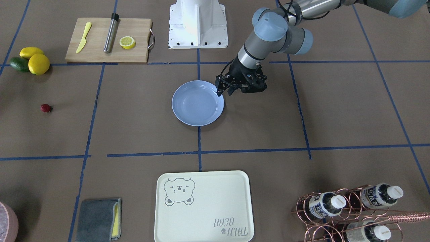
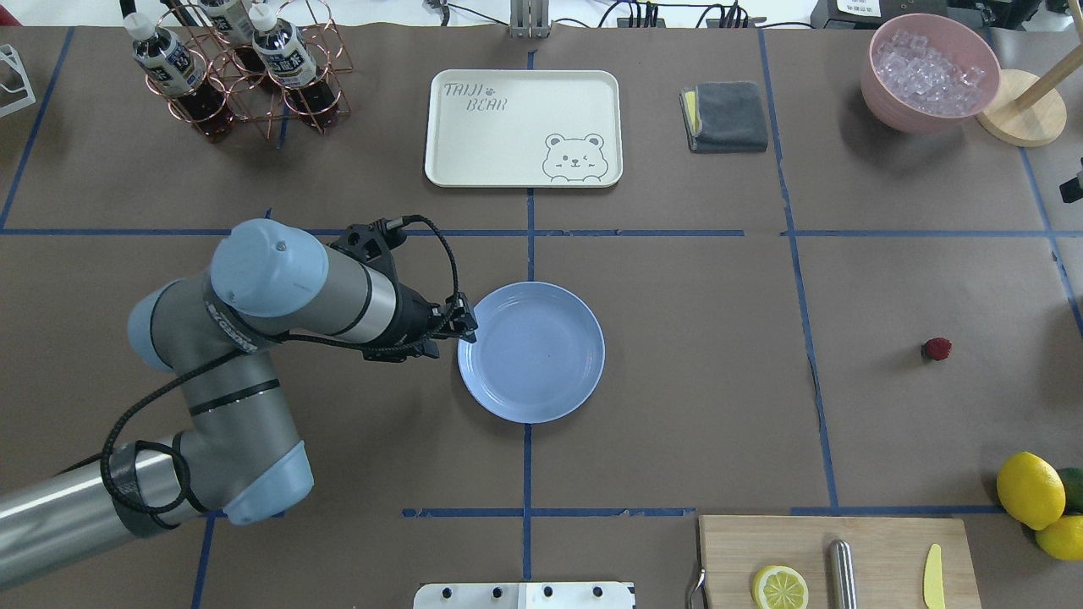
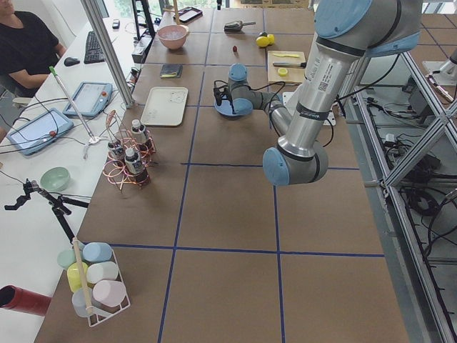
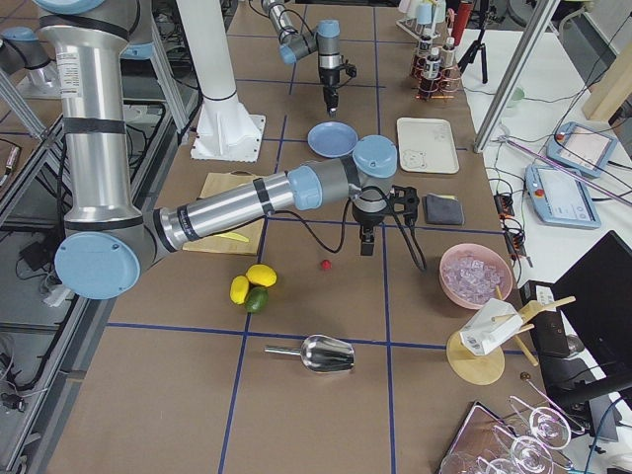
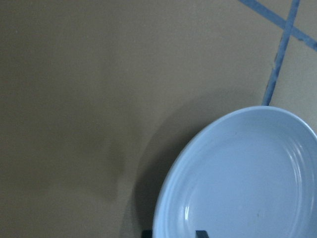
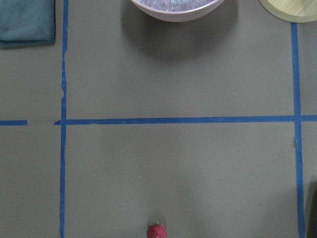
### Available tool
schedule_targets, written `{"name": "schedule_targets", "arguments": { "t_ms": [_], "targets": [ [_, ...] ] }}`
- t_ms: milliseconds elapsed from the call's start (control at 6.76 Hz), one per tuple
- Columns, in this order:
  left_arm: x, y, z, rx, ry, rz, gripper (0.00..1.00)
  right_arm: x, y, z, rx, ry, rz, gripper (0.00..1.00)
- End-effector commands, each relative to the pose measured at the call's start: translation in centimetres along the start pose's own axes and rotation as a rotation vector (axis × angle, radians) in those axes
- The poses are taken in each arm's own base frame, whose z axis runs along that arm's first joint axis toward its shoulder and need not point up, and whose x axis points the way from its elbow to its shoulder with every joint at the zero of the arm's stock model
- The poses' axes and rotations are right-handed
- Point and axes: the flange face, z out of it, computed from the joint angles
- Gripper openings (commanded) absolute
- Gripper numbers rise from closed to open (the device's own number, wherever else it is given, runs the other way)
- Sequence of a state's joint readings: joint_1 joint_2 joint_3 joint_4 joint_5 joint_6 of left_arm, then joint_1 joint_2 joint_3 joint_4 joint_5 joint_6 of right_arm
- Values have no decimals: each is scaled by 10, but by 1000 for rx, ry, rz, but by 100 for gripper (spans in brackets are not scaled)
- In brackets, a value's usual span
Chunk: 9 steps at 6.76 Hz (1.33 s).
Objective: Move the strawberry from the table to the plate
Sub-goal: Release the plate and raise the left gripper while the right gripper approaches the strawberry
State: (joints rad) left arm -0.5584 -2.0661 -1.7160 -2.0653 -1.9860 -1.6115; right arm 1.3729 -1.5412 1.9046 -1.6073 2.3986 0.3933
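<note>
Overhead exterior: strawberry (image 2: 937,348) loose on tabletop (image 2: 702,406), well apart from empty plate (image 2: 541,397); left end effector (image 2: 464,326) above plate's rim, opening. Left wrist-mounted: fingertips (image 5: 200,233) parted above that rim, gripping nothing. Exterior right: right end effector (image 4: 366,247) poised near strawberry, opening impossible to tell. Right wrist-mounted: strawberry at bottom edge.

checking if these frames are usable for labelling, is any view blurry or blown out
Left wrist view: soft focus, the plate is slightly blurred, with a dark shadow beside it. Right wrist view: sharp, with the strawberry right at the bottom edge. Front-facing view: even light, though the white robot base is washed out by glare. Overhead view: clear, soft shadows only.
</note>
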Motion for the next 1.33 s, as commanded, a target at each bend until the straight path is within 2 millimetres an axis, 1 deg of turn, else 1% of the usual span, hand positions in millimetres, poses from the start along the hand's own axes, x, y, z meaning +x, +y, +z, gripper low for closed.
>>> {"name": "schedule_targets", "arguments": {
  "t_ms": [0, 148, 296, 443, 591, 739, 887, 1035, 1183],
  "targets": [
    [-1, -50, -56, 19, -29, 33, 100, -31, 12, 40, 19, 33, -5, 100],
    [-1, -63, -78, 47, -64, 62, 100, -31, 38, 70, 40, 37, -18, 100],
    [-4, -77, -91, 72, -71, 66, 100, -36, 63, 96, 72, 39, -6, 100],
    [-5, -82, -94, 80, -71, 71, 100, -44, 86, 124, 73, 42, 12, 100],
    [-7, -90, -101, 95, -70, 64, 100, -51, 97, 149, 61, 53, 16, 100],
    [-8, -90, -100, 95, -72, 63, 100, -43, 104, 180, 44, 101, 0, 100],
    [-8, -91, -100, 96, -72, 63, 100, -34, 108, 201, 42, 99, -21, 100],
    [-7, -90, -101, 96, -71, 63, 100, -28, 107, 216, 33, 101, -27, 100],
    [-8, -91, -100, 96, -72, 63, 100, -29, 105, 223, 27, 104, -28, 97]
  ]
}}
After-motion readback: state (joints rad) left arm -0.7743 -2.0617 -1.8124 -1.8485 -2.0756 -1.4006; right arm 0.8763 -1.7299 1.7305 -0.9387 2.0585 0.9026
